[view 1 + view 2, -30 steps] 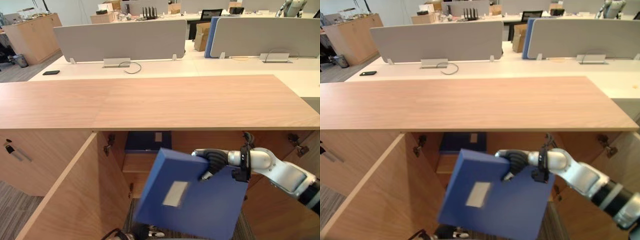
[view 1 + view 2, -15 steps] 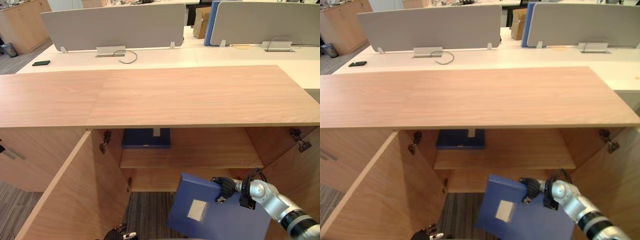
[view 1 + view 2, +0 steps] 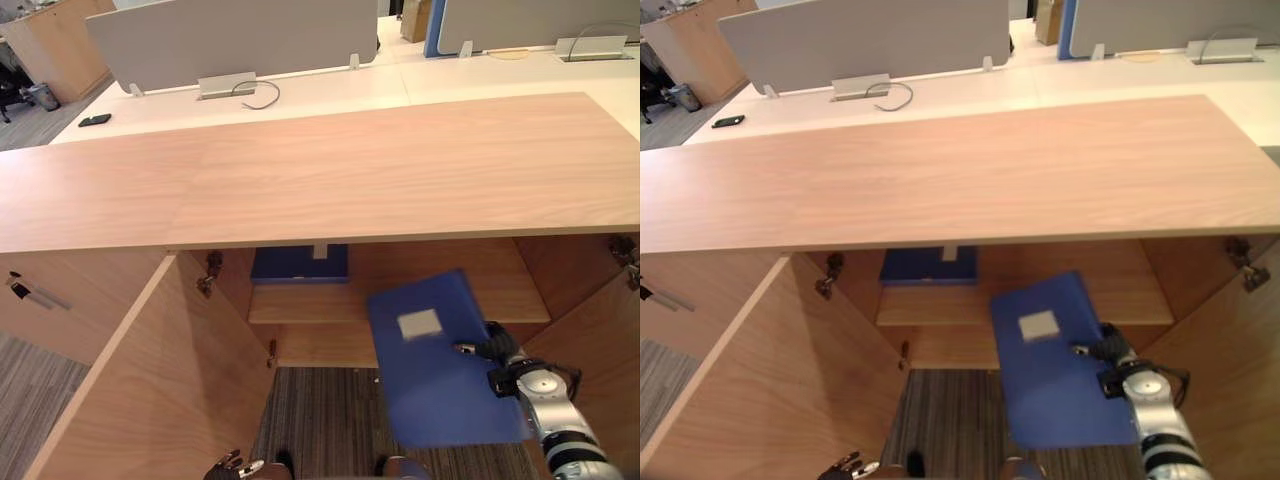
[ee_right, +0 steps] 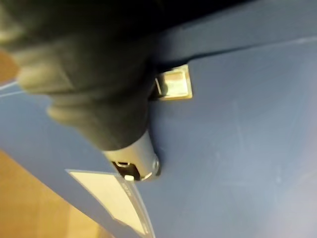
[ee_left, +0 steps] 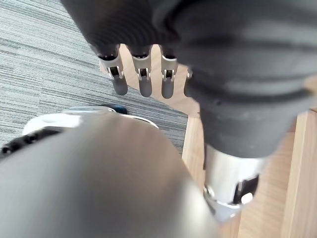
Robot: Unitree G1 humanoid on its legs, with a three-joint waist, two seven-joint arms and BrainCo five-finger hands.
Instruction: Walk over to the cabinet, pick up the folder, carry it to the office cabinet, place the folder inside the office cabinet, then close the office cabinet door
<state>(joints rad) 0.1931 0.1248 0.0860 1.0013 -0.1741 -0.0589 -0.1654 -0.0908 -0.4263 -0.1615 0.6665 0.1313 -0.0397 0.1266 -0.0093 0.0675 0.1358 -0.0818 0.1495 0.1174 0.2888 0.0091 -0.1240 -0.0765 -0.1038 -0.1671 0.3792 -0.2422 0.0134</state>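
My right hand (image 3: pixel 497 350) is shut on the right edge of a blue folder (image 3: pixel 440 380) with a white label. It holds the folder tilted in front of the open wooden cabinet (image 3: pixel 320 160), with the far edge at the inner shelf (image 3: pixel 520 300). In the right wrist view the thumb (image 4: pixel 136 158) presses on the folder's blue cover (image 4: pixel 237 129). My left hand (image 3: pixel 232 466) hangs low over the carpet with its fingers (image 5: pixel 141 74) straight and nothing in it.
A second blue folder (image 3: pixel 298 264) lies at the back left of the shelf. The cabinet's left door (image 3: pixel 150 390) swings out toward me; the right door (image 3: pixel 590 340) stands open beside my arm. Desks with grey dividers (image 3: pixel 230 40) and a black phone (image 3: pixel 97 120) lie beyond.
The camera has shifted. My right hand has lowered the folder and carried it in toward the shelf's front edge, its label now facing up.
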